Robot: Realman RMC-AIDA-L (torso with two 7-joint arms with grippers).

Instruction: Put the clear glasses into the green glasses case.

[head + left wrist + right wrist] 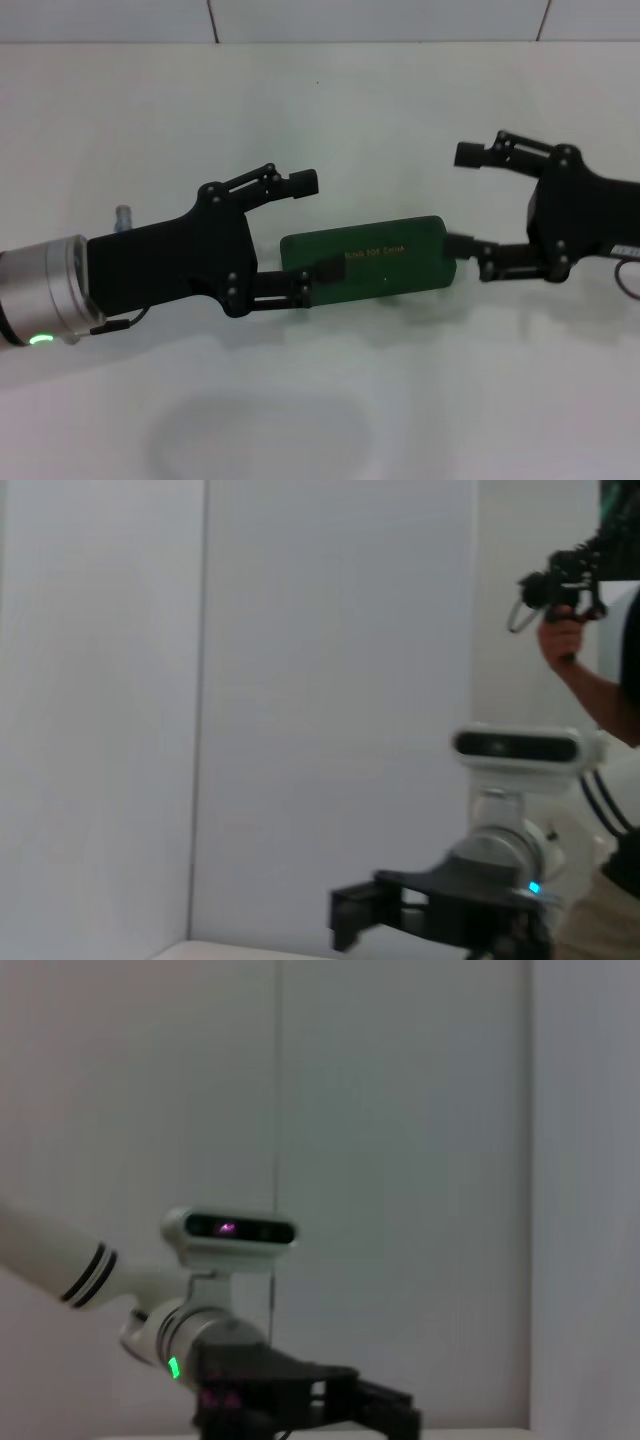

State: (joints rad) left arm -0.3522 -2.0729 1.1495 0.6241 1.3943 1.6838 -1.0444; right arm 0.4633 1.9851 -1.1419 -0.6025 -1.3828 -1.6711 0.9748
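On the white table (pixel 330 400), the green glasses case (pixel 385 262) lay shut near the middle, its long side running left to right, slightly tilted, with small gold lettering on the lid. The clear glasses could not be made out anywhere; only a faint oval shadow showed on the table in front of the case.

The left gripper (pixel 312 232) came in from the left with its jaws spread wide. Its lower finger lay over the left end of the case, the tip overlapping the lid; its upper finger stood behind the case, apart from it. The right gripper (pixel 462 200) reached in from the right, also spread wide. Its lower finger met the right end of the case, and its upper finger was farther back, clear of it. Neither gripper held anything.

From the left wrist, the right arm's gripper (pixel 350 915) showed against a pale wall, with that arm's wrist camera (pixel 517 746) above it and a person (pixel 600 695) at the edge holding a handset. From the right wrist, the left arm's gripper (pixel 385 1410) showed under its own wrist camera (pixel 230 1230).
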